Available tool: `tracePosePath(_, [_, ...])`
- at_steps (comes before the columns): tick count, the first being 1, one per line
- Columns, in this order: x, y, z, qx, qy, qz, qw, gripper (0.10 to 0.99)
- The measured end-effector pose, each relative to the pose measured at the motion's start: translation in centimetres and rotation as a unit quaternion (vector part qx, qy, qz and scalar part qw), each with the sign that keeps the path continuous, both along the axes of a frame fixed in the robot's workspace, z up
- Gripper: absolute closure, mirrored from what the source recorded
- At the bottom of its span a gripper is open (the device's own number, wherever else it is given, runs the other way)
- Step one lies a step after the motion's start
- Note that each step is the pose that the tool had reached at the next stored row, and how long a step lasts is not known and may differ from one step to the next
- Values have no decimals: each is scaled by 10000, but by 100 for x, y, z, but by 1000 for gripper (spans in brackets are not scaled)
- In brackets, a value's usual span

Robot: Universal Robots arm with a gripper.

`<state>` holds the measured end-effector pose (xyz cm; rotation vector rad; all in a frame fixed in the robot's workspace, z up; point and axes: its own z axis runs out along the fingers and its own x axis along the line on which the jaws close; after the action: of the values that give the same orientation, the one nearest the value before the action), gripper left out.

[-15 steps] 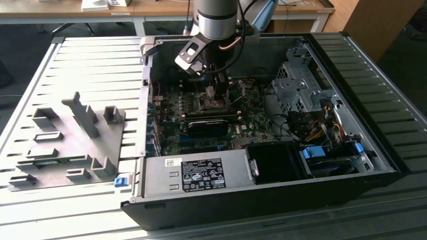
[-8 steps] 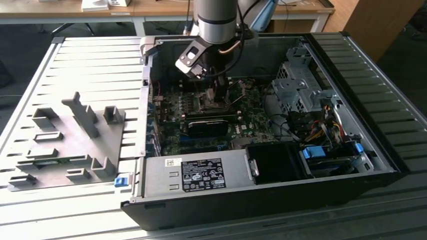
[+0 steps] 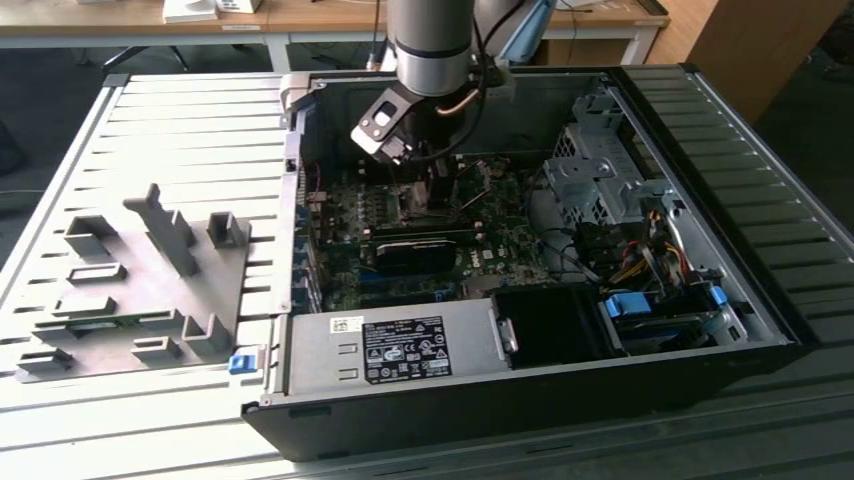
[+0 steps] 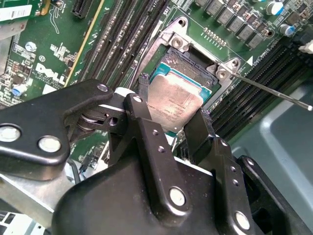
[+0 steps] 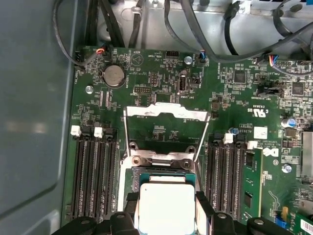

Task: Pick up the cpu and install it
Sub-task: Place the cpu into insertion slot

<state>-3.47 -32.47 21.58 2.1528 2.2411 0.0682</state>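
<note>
Silvery metal topped the cpu [image 5: 167, 208], clamped by two opposite edges between the fingers [image 4: 198, 132] of the hand [image 4: 173, 100], just over the open socket [image 4: 183, 44] on the green board [image 5: 234, 98]. It looked light, stiff and slippery, probably fragile underneath, so the edges suited gripping

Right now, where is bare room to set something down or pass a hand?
Free: the slatted table beyond the fixture, and its strip on the exterior view's right of the case. Crowded inside: the gripper holds the cpu at the socket, memory slots flank it, cables bunch by the drive cage.
</note>
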Motion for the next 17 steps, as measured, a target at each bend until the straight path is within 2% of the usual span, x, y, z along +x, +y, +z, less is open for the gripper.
tracePosePath(7, [-6, 0, -45, 0, 0, -122, 9999, 545])
tracePosePath(17, [-28, 5, -103, 0, 0, -127, 9999, 545])
